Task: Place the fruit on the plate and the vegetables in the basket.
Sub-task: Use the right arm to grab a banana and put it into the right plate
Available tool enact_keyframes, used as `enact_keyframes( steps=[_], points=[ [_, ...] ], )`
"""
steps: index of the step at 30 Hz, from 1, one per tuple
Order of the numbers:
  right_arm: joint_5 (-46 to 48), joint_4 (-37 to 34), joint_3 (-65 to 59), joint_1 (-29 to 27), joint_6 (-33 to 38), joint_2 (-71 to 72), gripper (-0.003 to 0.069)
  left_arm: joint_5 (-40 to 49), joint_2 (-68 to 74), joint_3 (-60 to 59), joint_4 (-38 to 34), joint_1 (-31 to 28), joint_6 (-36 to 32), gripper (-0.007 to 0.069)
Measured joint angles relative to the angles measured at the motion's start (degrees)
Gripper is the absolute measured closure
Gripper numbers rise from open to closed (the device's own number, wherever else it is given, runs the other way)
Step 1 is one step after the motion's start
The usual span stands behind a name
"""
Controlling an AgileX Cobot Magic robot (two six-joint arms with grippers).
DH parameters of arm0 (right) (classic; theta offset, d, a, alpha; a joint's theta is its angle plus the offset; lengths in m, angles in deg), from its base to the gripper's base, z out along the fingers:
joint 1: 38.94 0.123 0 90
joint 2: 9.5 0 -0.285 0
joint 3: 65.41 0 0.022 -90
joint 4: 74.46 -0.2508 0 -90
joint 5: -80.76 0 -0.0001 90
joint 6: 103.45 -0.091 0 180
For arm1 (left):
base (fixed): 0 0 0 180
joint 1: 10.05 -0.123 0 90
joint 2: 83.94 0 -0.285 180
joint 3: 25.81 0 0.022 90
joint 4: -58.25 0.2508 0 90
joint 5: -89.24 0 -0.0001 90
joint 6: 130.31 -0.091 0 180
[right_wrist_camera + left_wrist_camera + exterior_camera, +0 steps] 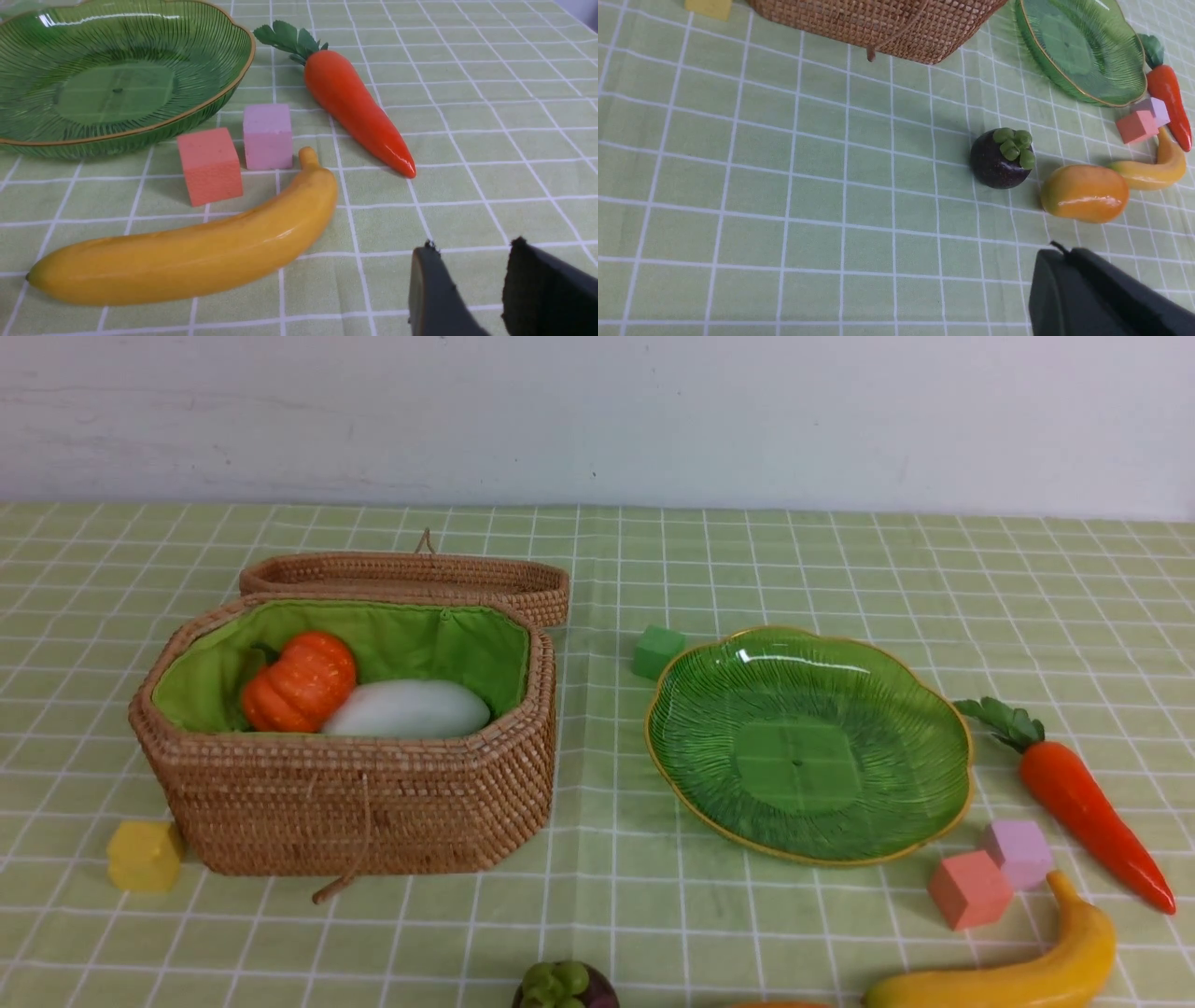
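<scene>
Wicker takes up most of the left side: the basket (355, 793) stands open with its lid (411, 574) thrown back behind it. To its right, apart from it, the green glass plate (808, 756) holds nothing yet. The banana (1018, 975) lies nearest the robot on the right. Its stem end is just beside the pink cube (969, 889) and the lilac cube (1018, 852), which sit close under the plate's rim. The carrot (1088, 812) lies on the cloth to the right of the plate. The white vegetable (411, 711) and the pumpkin (299, 683) already rest touching inside the basket. The mango (1083, 192) and the mangosteen (1001, 161) wait on the cloth in front. The left gripper (1057, 252) is closed on nothing, near the mango. The right gripper (472, 245) has its jaws parted and empty, near the banana. I judge that all three fruits and the carrot remain to be placed. A careless grab at the banana could shove the cubes into the glass. The glossy mango may slip, the round mangosteen may roll, and the carrot, carried across, could drop onto the plate.
</scene>
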Motion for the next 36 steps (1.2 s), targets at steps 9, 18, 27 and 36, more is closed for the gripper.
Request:
enact_keyframes(
  steps=[9, 18, 27, 36],
  points=[
    [0.0, 0.0, 0.0, 0.0, 0.0, 0.0, 0.0418, 0.0, -0.2, 0.0, 3.8, 0.0, 0.0, 0.0638],
    [0.0, 0.0, 0.0, 0.0, 0.0, 0.0, 0.0418, -5.3, -1.2, -4.7, 8.2, -1.0, 0.0, 0.0638],
    [0.0, 0.0, 0.0, 0.0, 0.0, 0.0, 0.0418, -48.1, -11.9, -29.9, 17.0, -8.7, -5.3, 0.0638],
    [-0.1, 0.0, 0.0, 0.0, 0.0, 0.0, 0.0418, -50.1, -12.0, -45.5, 15.7, -11.0, -7.4, 0.0638]
  ],
)
